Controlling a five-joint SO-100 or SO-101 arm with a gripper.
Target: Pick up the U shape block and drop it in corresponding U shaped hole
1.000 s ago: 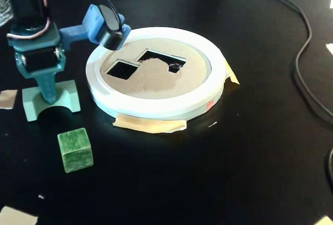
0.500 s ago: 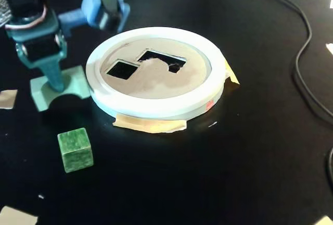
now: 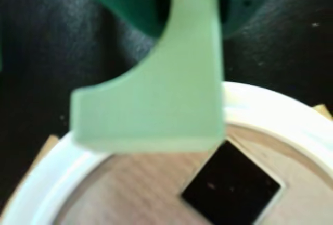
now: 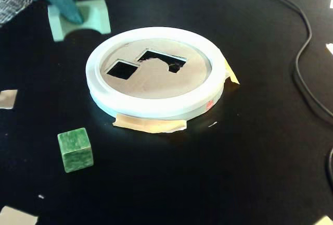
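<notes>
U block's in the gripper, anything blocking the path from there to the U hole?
Nothing visible does. The gripper holds the U block at the far left of the fixed view, beside the white ring. Only the ring's raised rim lies between it and the U hole. The green cube sits well clear.

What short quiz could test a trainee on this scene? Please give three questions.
1. True or false: the gripper holds the U block.
2. Which hole lies nearer the cube in the fixed view: A) square hole, B) U hole?
3. What colour is the ring?

Key: 1 true; 2 A; 3 white.
</notes>
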